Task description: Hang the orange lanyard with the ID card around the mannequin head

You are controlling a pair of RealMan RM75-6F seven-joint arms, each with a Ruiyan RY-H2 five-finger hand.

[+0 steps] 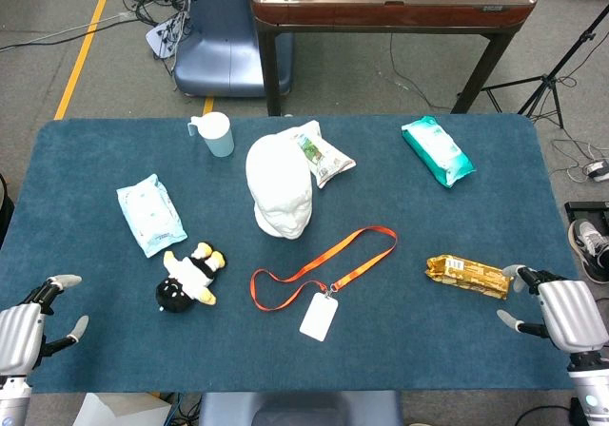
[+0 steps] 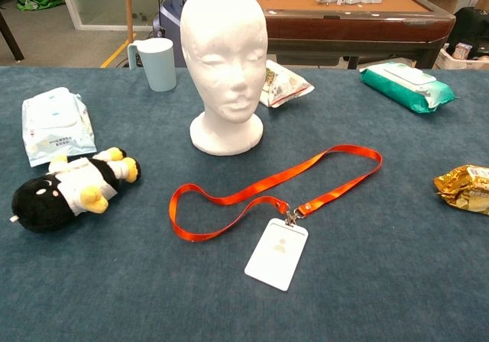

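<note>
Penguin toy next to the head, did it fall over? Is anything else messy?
Yes, the penguin toy lies on its side on the table. The orange lanyard sprawls in a loose loop, not yet on the mannequin head, which stands upright. Nothing looks spilled or broken.

On the blue felt-covered table (image 1: 114, 150): pale blue plastic mug (image 1: 215, 133) at rear left, light blue wipes pack (image 1: 150, 214) and black-and-white plush toy (image 1: 189, 278) on left, white snack bag (image 1: 324, 156) mid-rear, green wipes pack (image 1: 437, 150) rear right, gold foil packet (image 1: 467, 275) at right.
</note>
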